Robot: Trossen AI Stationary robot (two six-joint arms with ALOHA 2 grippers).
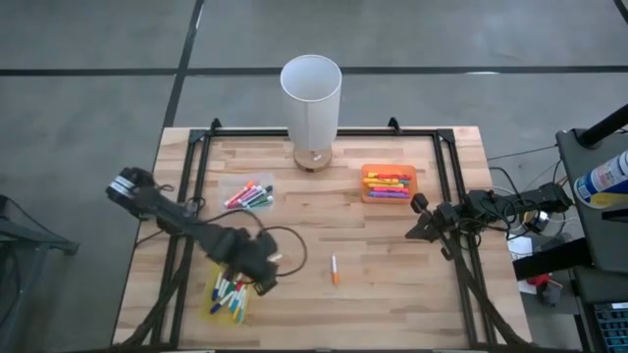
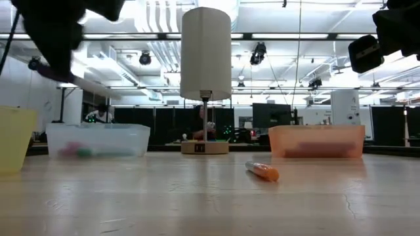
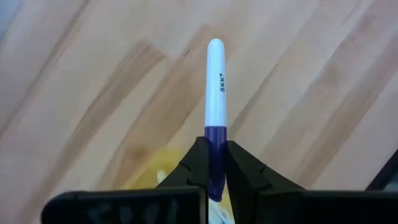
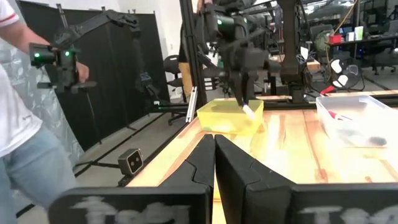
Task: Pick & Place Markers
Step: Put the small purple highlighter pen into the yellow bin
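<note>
Pinched tight in the left gripper [image 3: 214, 169]: one purple marker [image 3: 216, 87], purple end between the fingers, white barrel poking out. Hangs just over one corner of the yellow tray [image 1: 210, 306], near the table's [image 1: 392, 294] front left. Lots more markers [image 1: 229, 292] in that tray, in blue, green and pink.

Alone on the bare wood, near the middle front: an orange marker [image 2: 262, 172], lying flat, well apart from every tray.

Farther back: a clear tray [image 1: 229, 186] with red and green pens on the left, an orange tray [image 1: 366, 188] with pink and yellow pens on the right, and a tall white lamp [image 1: 311, 98] between them at the back edge.

Over at the right edge: the right gripper [image 4: 214, 163], fingers pressed together, holding nothing.
</note>
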